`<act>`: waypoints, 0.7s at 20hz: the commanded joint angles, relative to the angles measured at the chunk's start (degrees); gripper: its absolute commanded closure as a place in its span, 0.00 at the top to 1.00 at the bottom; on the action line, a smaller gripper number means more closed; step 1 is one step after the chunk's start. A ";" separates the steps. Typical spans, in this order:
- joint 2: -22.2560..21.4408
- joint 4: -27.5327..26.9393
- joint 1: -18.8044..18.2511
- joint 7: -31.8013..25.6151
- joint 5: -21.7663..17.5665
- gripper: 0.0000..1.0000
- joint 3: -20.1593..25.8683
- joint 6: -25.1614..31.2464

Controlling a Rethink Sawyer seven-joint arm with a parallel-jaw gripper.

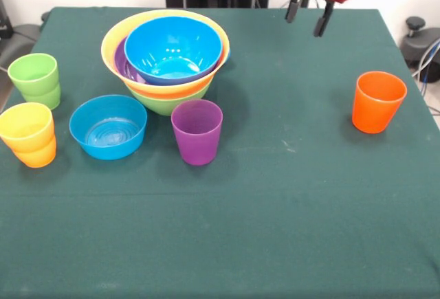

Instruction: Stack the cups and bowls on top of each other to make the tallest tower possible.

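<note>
The tower [165, 58] is sitting at about eleven o'clock on the table [275, 209]: a lime green bowl [168, 100] at the bottom is carrying the yellow bowl [113, 41], a purple bowl [124, 62] is peeking out inside that, and the big blue bowl [175, 48] is nesting on top. Widest-first nesting is keeping the pile steady, though it is gaining little height (bowls sink deep into one another).

The smaller blue bowl [108, 126] is waiting at nine o'clock, touching nothing. The purple cup [196, 131] is standing upright just in front of the tower. At the left edge a green cup [34, 79] is looking doubled, one inside another, and a yellow cup [26, 126] is sitting in an orange one [38, 154]. A lone orange cup [377, 101] is standing at three o'clock, well apart from everything.

The gripper [310, 16] is hovering at one o'clock, its two fingers spread and holding nothing, probably poised between picks. The loose blue bowl seems the sensible next piece, with the cups following.
</note>
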 commanded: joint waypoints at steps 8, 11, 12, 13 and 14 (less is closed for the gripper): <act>6.39 -2.79 -4.47 4.26 -2.02 1.00 4.60 -10.78; 7.03 -3.37 -4.73 3.50 -2.80 1.00 3.96 -12.31; 7.11 -3.50 -4.82 3.25 -2.91 1.00 3.78 -12.30; 7.01 -3.46 -4.75 3.32 -2.72 1.00 3.59 -11.98; 6.61 -3.15 -5.10 3.29 -2.39 1.00 3.94 -11.32</act>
